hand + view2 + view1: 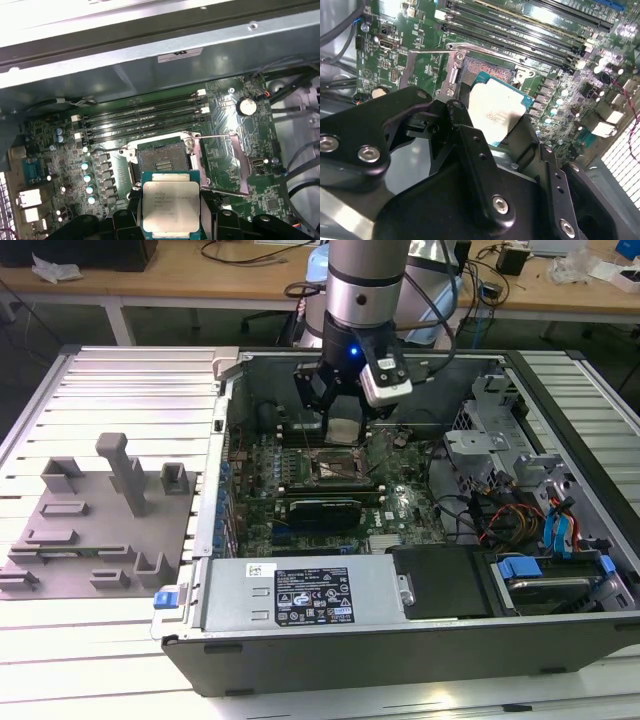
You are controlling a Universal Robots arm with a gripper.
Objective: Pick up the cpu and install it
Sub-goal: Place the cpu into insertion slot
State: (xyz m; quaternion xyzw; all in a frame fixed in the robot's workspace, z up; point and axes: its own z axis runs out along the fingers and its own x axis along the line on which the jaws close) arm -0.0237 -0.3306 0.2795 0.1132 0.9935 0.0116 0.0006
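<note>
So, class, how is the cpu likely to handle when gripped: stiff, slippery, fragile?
Probably stiff: the cpu looks flat, unbent, held edgewise by the gripper. Its smooth metal top likely slips easily. Being thin, it may tilt over the socket.

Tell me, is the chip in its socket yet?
Out. The gripper holds the cpu clear of the socket, which is open and bare inside.

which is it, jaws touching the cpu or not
Touching: in the first wrist view the cpu sits pinched between the jaws, one against each opposite edge.
</note>
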